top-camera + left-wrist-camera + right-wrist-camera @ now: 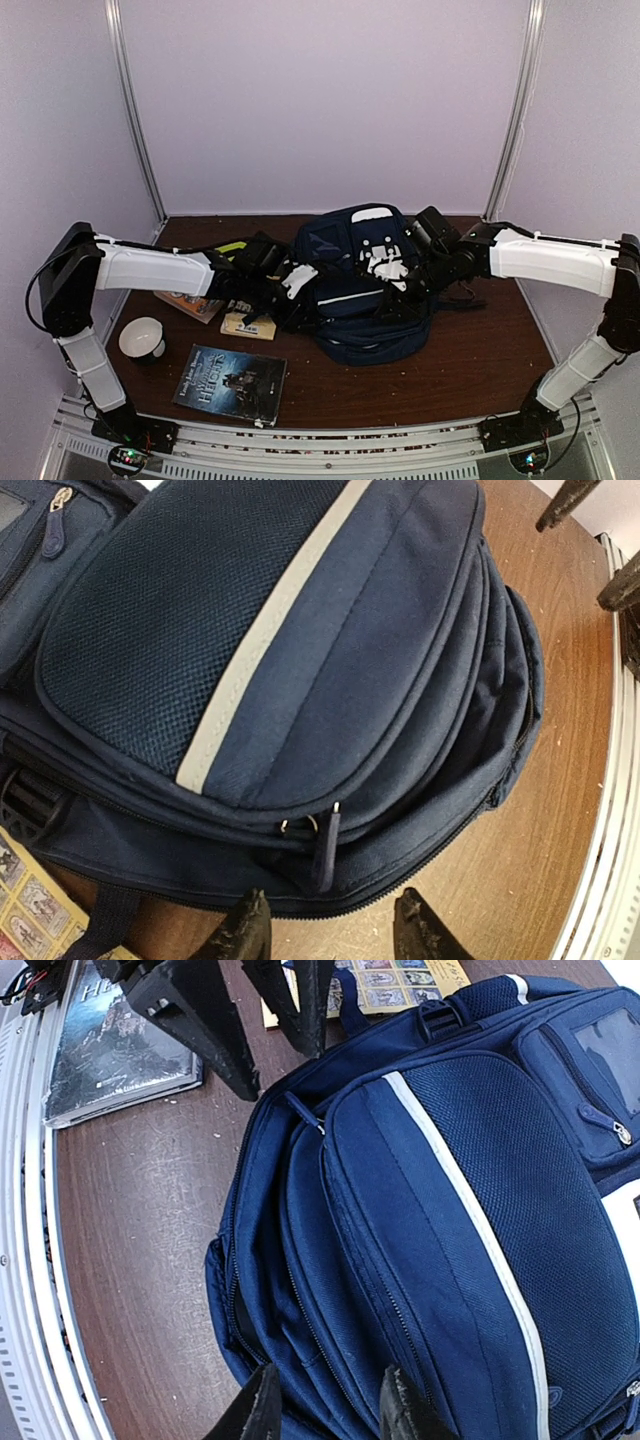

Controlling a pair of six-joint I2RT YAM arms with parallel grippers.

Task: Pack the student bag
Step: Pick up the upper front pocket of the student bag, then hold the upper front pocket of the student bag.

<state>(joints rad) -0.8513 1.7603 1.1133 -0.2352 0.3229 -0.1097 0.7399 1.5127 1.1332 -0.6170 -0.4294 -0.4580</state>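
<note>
The student bag point(365, 290), navy blue with a white stripe, lies flat in the middle of the table. My left gripper point(290, 285) is at the bag's left edge. In the left wrist view it point(332, 930) is open and holds nothing, and a dark zipper pull point(328, 845) hangs just ahead of the gap between its tips. My right gripper point(402, 268) reaches over the bag from the right. In the right wrist view it point(330, 1410) is partly open, and its fingertips point(262, 1412) straddle folds of the bag point(450, 1210) near a corner.
A dark hardcover book point(230, 383) lies near the front edge, with a white cup point(142, 338) to its left. A yellow card booklet point(248, 325) and another book point(190, 303) lie under the left arm. A metal rail point(330, 445) runs along the table's front edge.
</note>
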